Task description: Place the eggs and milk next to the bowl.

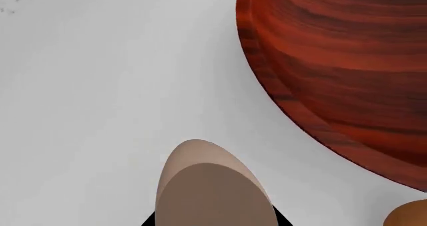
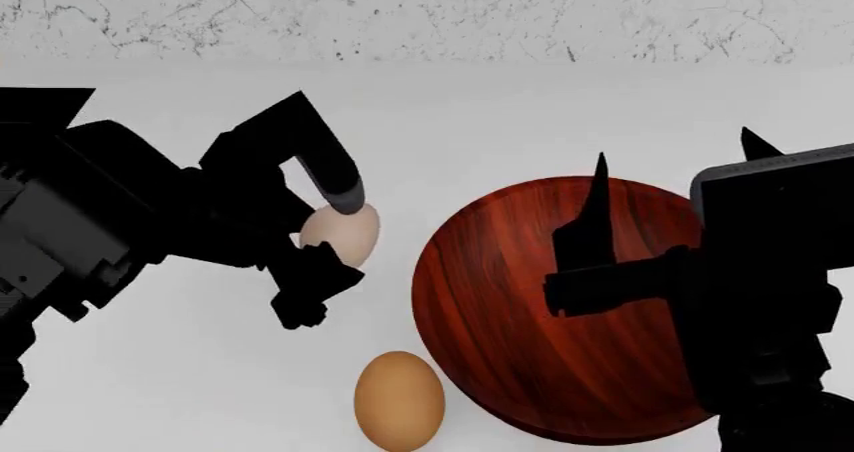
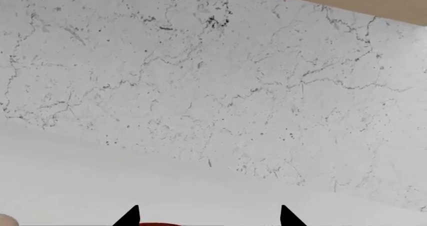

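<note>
Left gripper (image 2: 330,240) clamped on pale pinkish-beige egg (image 2: 339,232) in head view, one finger across its top, the other below; egg carried just beside dark reddish-brown wooden bowl (image 2: 534,302), on the robot's left of the rim. Orange-brown egg (image 2: 398,399) already down on white counter (image 2: 160,392), close against bowl's near-left edge. Right gripper (image 2: 594,227) parked over bowl, prongs apart, nothing between them. No milk carton anywhere in sight. Left wrist view: pale egg (image 1: 210,186) filling the near edge, bare counter (image 1: 100,86) beneath it, bowl wall (image 1: 333,76) curving alongside, a sliver of orange-brown egg (image 1: 410,213) at the corner; whether pale egg rests on the surface or hangs above it, impossible to tell. Right wrist view: only two black fingertips (image 3: 130,217) spread wide against speckled marble wall (image 3: 200,76), empty. Best handling, judged from this: lower straight down until egg meets counter, no sideways drift into bowl rim or onto other egg; release slowly so egg settles without rolling; lift clear vertically before turning to the milk.
</note>
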Controlling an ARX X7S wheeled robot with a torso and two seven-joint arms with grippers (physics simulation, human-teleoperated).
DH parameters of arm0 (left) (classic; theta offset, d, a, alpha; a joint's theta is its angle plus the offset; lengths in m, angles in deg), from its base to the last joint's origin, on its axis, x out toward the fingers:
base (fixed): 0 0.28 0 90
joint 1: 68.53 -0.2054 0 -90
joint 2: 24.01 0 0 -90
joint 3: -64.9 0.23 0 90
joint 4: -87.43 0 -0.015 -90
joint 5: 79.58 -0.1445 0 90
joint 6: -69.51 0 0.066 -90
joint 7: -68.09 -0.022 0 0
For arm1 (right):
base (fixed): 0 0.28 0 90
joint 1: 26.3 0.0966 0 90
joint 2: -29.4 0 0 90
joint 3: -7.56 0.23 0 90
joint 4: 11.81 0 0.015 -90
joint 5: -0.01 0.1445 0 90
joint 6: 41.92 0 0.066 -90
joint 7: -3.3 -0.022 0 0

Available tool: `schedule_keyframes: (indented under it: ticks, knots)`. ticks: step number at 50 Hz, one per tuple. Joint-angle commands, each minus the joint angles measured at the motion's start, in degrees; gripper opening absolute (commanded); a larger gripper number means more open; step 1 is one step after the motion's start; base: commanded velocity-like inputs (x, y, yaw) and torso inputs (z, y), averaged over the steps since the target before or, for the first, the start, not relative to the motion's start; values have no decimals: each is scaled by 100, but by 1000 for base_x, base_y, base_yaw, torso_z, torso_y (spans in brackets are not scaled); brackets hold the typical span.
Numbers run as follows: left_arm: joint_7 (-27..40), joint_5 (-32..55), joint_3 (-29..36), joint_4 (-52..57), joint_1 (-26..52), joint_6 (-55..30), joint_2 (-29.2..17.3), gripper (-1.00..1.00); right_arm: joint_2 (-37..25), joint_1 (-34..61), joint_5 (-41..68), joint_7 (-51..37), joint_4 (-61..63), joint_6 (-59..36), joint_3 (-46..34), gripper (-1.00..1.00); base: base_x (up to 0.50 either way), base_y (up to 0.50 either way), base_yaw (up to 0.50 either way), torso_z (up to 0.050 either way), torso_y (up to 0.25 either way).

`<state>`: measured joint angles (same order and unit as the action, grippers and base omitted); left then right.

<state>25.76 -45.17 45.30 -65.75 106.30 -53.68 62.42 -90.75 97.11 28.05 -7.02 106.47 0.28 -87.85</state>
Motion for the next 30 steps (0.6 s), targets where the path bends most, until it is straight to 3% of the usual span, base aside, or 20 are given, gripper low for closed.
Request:
schedule_keyframes:
  ticks: [1,19,30]
  knots:
    - [-114,10,213,-521,-17,316,352,-100,-23,-22,16,-19,3,-7,20,100,0,0,0,0,0]
    - [116,891,1168,-352,-59,485,356,-100,-37,-123,-3,-14,-92,122,50,100,0,0,0,0,0]
    - [180,1141,1428,-332,-133,560,357,-100,-61,-154,-7,-17,-120,149,54,100,0,0,0,0,0]
